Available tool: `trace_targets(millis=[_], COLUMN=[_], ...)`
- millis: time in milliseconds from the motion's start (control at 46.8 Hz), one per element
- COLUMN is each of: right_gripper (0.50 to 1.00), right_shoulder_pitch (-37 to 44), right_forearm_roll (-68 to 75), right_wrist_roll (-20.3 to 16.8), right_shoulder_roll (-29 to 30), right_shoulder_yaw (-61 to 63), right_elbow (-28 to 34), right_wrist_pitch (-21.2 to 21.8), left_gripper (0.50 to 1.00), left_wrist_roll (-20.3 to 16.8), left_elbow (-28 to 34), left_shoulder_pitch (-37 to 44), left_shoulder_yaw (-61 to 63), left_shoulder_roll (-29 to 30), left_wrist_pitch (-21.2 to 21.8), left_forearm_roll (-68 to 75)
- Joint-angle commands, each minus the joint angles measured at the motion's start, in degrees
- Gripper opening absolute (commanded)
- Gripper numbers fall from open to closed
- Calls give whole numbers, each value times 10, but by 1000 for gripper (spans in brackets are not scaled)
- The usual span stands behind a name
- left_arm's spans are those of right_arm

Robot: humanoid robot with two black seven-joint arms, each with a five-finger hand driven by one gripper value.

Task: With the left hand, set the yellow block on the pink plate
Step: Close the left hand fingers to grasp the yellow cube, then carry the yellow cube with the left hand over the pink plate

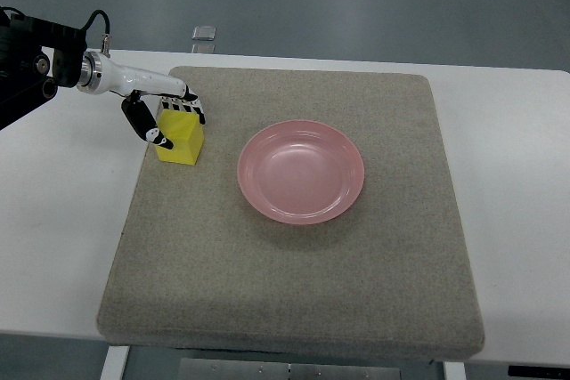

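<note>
Left hand [169,111] around yellow block [181,141]

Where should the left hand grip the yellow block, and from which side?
Grip the yellow block across its flat front and back faces, coming from above and the left. It sits upright on the grey mat, and the left hand already brackets its top-left corner.

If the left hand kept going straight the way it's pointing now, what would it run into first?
The left hand points rightward and is already at the yellow block, fingers around it. Straight beyond lies the pink plate, though height is unclear from above.
</note>
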Motion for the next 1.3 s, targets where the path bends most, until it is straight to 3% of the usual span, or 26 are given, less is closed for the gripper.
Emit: trace_targets(millis=[0,620,1282], right_gripper=[924,924,924], right_shoulder_pitch=[0,0,0], right_forearm_roll=[0,0,0], right_wrist_roll=[0,0,0], right_shoulder_roll=[0,0,0], right_shoulder_yaw=[0,0,0], right_elbow=[0,0,0], right_wrist_pitch=[0,0,0], left_gripper=[500,500,500], left_wrist_roll=[-1,-5,-5], left_elbow=[6,12,-180], left_shoulder_pitch=[-4,-27,-38], left_shoulder_yaw=[-2,-9,-51], left_shoulder_roll=[-1,-5,0], left_wrist_pitch=[7,41,57], left_forearm_roll=[-2,-12,-11])
